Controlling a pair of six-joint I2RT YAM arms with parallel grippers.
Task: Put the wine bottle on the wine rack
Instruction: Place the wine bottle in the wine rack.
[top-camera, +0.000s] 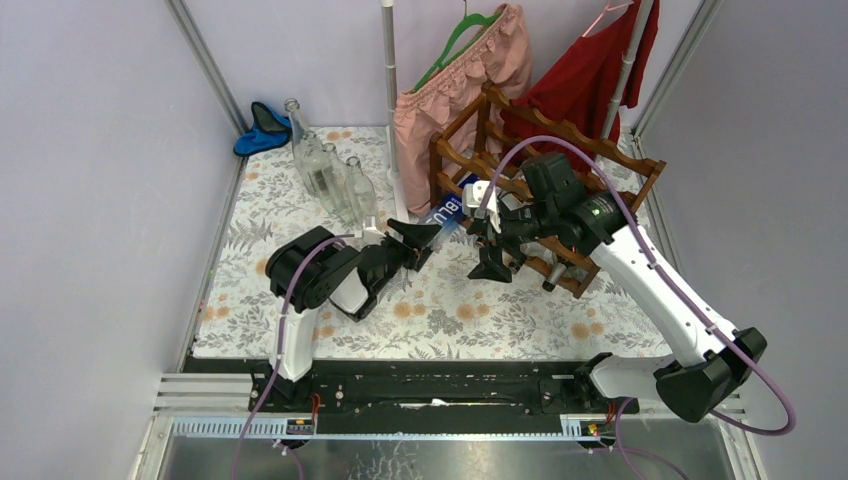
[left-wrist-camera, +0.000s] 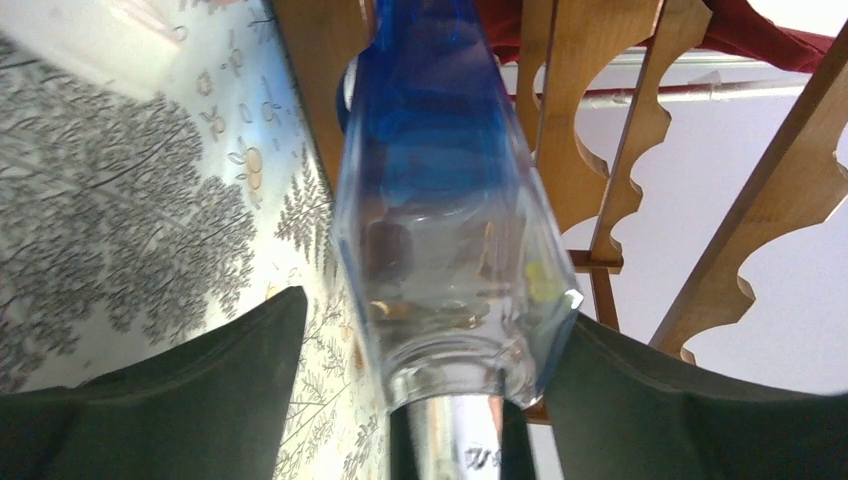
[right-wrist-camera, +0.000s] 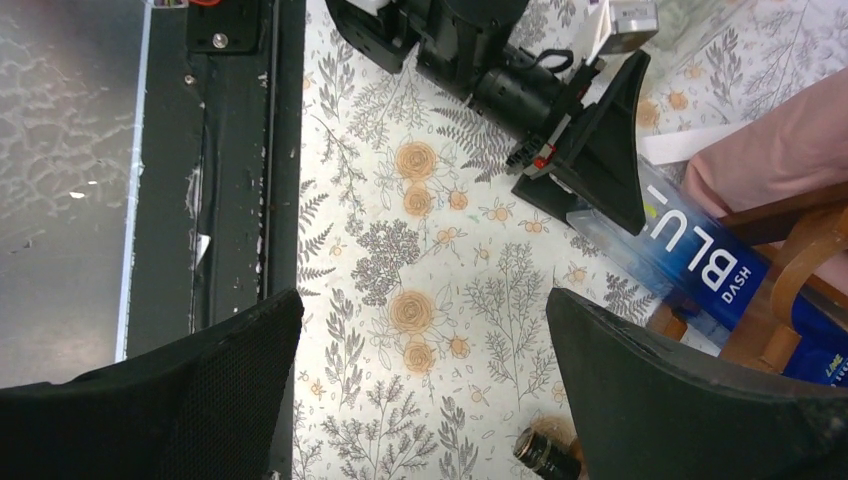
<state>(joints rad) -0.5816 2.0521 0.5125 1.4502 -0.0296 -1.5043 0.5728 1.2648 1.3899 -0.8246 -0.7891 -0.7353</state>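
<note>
Nearest the bases, R gripper hangs over the floral table cover, jaws spread wide w/ nothing between them; a dark bottle mouth shows just beside one of its fingers. Next out, L gripper straddles the neck end of the wine bottle. Its jaws are parted wider than the glass: one finger stands clear of it w/ table cover visible in the gap, the other is just beside or touching the shoulder (cannot tell which). Bottle lies on its side, neck toward the L wrist, blue-labelled body pointing away into the wine rack at the rack's L end, alongside the scalloped rails; whether it sits fully in a scallop is hidden. Step in hand, as judged: release after placing. Next move prob. calls for L arm to back off straight along the bottle's axis, no sideways nudge, so the neck isn't dragged out; R arm has no evident part.
</note>
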